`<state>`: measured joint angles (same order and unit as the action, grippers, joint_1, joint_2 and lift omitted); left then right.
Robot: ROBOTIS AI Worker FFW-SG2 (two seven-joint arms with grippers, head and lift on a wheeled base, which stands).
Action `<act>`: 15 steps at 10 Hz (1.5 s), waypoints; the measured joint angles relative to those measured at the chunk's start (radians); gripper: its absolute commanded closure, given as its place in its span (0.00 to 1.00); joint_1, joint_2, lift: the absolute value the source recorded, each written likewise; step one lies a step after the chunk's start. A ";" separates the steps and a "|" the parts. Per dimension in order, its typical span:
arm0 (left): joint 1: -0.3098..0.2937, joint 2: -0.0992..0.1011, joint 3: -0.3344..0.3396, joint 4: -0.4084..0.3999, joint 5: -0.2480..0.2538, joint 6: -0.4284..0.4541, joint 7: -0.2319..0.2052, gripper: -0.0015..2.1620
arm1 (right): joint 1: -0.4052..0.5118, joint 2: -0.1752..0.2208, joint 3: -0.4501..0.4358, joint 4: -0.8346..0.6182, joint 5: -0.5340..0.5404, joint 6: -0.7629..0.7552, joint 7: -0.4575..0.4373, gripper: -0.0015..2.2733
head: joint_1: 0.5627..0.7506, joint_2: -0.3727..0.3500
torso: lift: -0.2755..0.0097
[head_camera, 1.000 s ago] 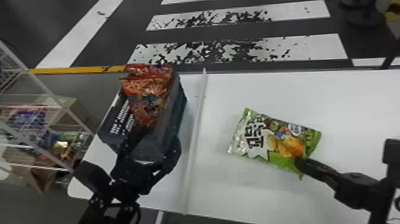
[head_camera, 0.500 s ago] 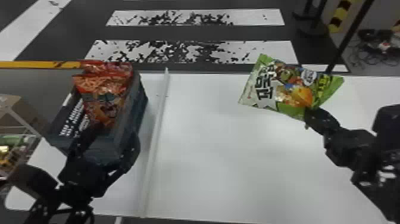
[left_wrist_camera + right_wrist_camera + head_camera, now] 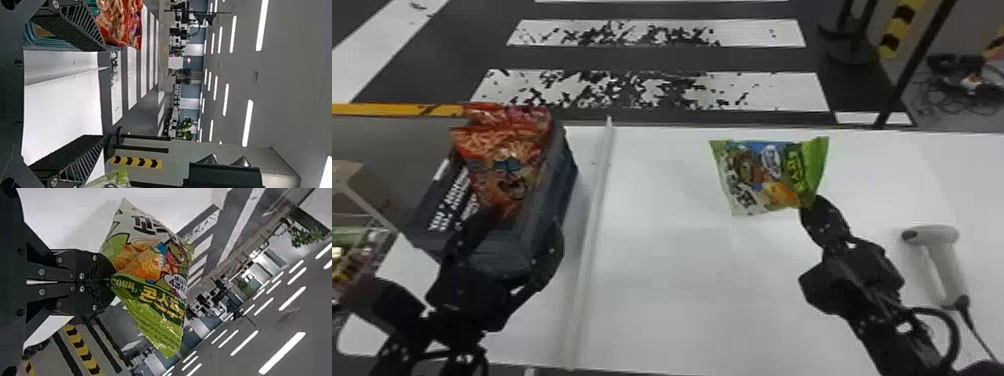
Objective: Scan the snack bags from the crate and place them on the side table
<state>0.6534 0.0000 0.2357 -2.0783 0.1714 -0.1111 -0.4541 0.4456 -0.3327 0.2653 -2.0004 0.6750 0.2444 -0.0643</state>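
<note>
In the head view my right gripper (image 3: 814,210) is shut on the near right corner of the green snack bag (image 3: 767,175), held above the white table. The right wrist view shows the same green bag (image 3: 148,270) pinched at its edge between the tips of my right gripper (image 3: 109,282). My left gripper (image 3: 507,225) stands open at the near end of the dark crate (image 3: 562,170), where red snack bags (image 3: 507,160) stick up. In the left wrist view, my left gripper (image 3: 103,94) has its two fingers wide apart with nothing between them.
A white handheld scanner (image 3: 942,260) with a cable lies on the table (image 3: 672,300) to the right of my right gripper. A raised white strip (image 3: 592,240) runs across the table beside the crate. Shelving with goods stands at the far left.
My right arm has moved out of the way, bringing the scanner into sight. My right gripper has moved up with the green bag, which has turned. My left gripper remains open by the crate.
</note>
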 measured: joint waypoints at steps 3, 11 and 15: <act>0.002 0.000 0.001 -0.001 0.004 0.000 -0.002 0.04 | -0.059 -0.055 0.213 0.186 0.445 0.308 -0.169 0.96 | 0.70 0.61 | 0.64; 0.017 0.000 -0.001 -0.005 0.014 -0.001 -0.011 0.04 | 0.057 -0.187 0.328 0.047 0.529 0.407 -0.016 0.03 | 0.70 0.65 | 0.64; 0.020 0.000 0.005 -0.005 0.025 0.000 -0.012 0.04 | 0.117 -0.132 0.075 -0.127 0.047 0.134 0.375 0.02 | 0.70 0.76 | 0.64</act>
<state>0.6732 0.0000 0.2406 -2.0831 0.1960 -0.1114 -0.4661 0.5625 -0.4644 0.3399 -2.1278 0.7224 0.3789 0.3110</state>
